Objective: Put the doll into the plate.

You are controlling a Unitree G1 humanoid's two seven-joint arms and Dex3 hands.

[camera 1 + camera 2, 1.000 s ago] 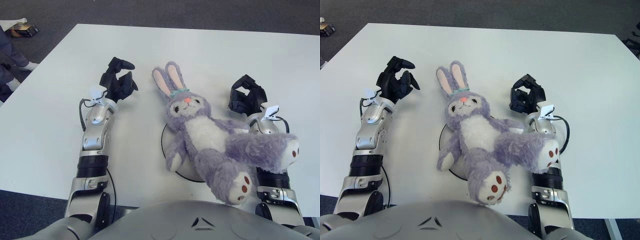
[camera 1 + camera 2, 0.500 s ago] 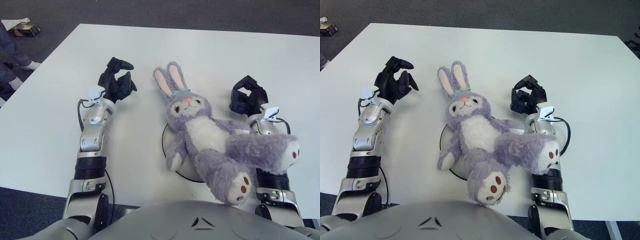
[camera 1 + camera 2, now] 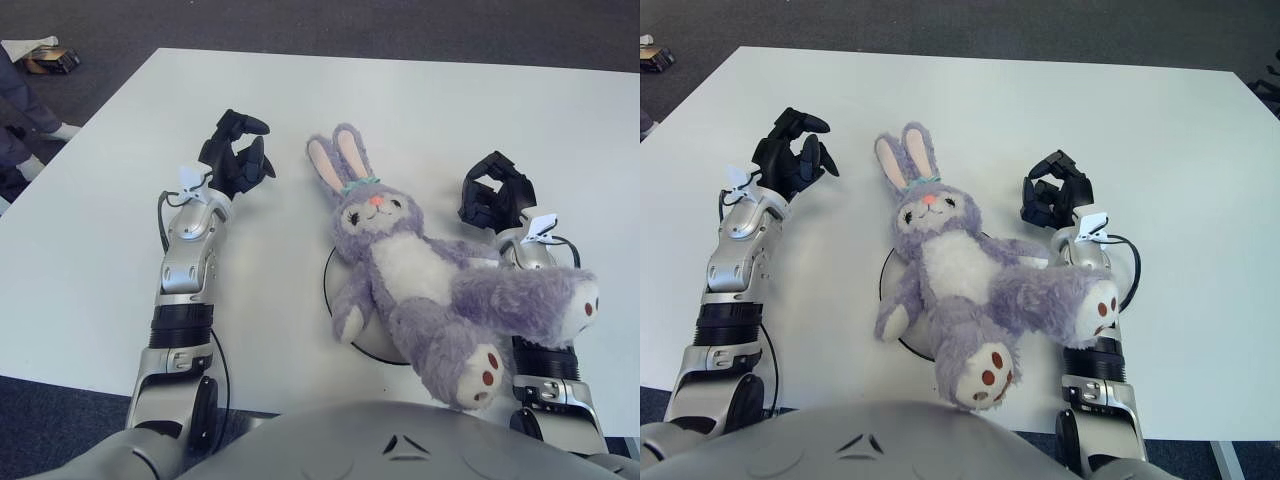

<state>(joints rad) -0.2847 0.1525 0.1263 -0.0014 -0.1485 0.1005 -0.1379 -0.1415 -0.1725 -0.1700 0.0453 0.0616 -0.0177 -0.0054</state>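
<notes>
A purple plush bunny doll [image 3: 410,270] with a white belly lies on its back over a white plate [image 3: 340,285], covering most of it. Its ears point away from me, and one leg rests across my right forearm [image 3: 535,300]. My left hand [image 3: 235,155] is on the table to the left of the doll, apart from it, fingers loosely curled around nothing. My right hand [image 3: 492,198] rests on the table to the right of the doll's head, fingers curled, holding nothing.
The white table [image 3: 430,110] stretches far beyond the doll. Dark carpet surrounds it. A small object [image 3: 45,58] lies on the floor at the far left, and part of a person [image 3: 20,110] shows at the left edge.
My left hand has shifted slightly forward and toward the doll. The doll, plate and right hand have not moved.
</notes>
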